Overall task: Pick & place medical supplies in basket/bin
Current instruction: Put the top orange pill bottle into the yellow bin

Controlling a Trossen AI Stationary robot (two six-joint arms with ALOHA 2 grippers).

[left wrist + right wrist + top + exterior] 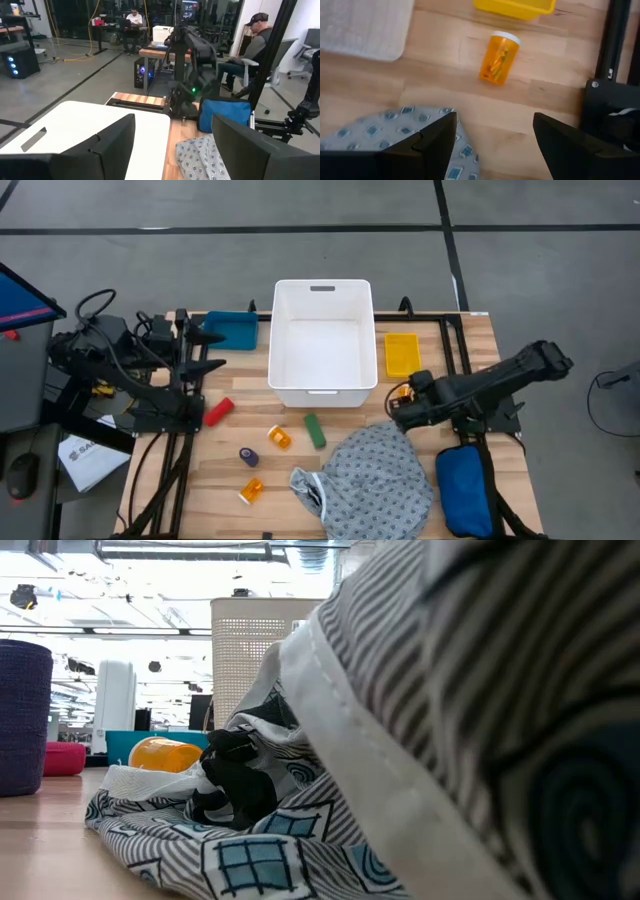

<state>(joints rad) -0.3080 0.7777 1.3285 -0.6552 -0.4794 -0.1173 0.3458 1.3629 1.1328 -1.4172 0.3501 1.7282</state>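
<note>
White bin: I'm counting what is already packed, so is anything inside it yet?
No, the high view shows the white bin with a bare floor, and the pill bottles lie on the table.

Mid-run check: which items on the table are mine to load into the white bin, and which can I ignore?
Job items: orange pill bottles, red piece, green piece, purple piece, grey patterned gown, white bin.

Ignore: blue pouch, yellow tray, teal tray.
</note>
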